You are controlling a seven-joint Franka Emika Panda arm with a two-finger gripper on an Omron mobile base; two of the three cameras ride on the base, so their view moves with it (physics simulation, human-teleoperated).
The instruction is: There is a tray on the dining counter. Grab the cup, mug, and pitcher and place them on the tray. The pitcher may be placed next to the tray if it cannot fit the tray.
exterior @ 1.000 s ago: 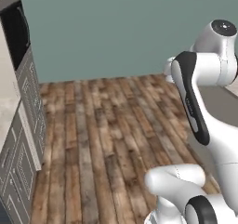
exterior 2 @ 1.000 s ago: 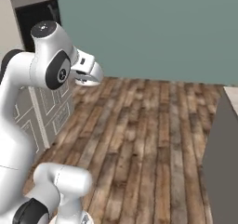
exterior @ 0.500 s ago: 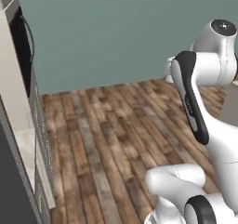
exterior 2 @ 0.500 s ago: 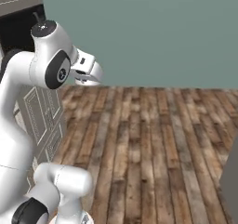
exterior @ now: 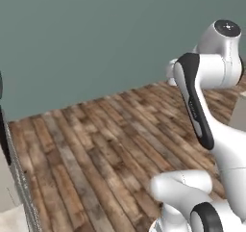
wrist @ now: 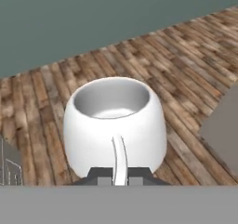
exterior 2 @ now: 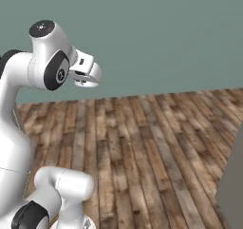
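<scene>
Nearest in the hand view, the hand [wrist: 120, 181] is clenched on the thin handle of the mug [wrist: 115, 122], the two dark finger tips pressed together at the bottom with the pale handle strip rising between them. The mug hangs upright in front of the hand, its round white bowl open at the top and empty inside, carried in the air above the wooden plank floor [wrist: 186, 56] rather than resting on any surface. In the right base view the white arm rises at the left and its wrist [exterior 2: 85, 71] reaches out toward the teal wall [exterior 2: 156, 33]; in the left base view the arm [exterior: 202, 106] stands at the right with the same floor and wall beyond it. A grey slab [wrist: 225, 125] cuts in at the right edge of the hand view and another grey edge [exterior 2: 235, 185] shows at the lower right of the right base view; whether that is the dining surface I cannot tell. Judging by this, the mug is picked up and in transit, so its placement is yet to come. How the cup and pitcher stand with respect to the tray cannot be judged from these views.
</scene>
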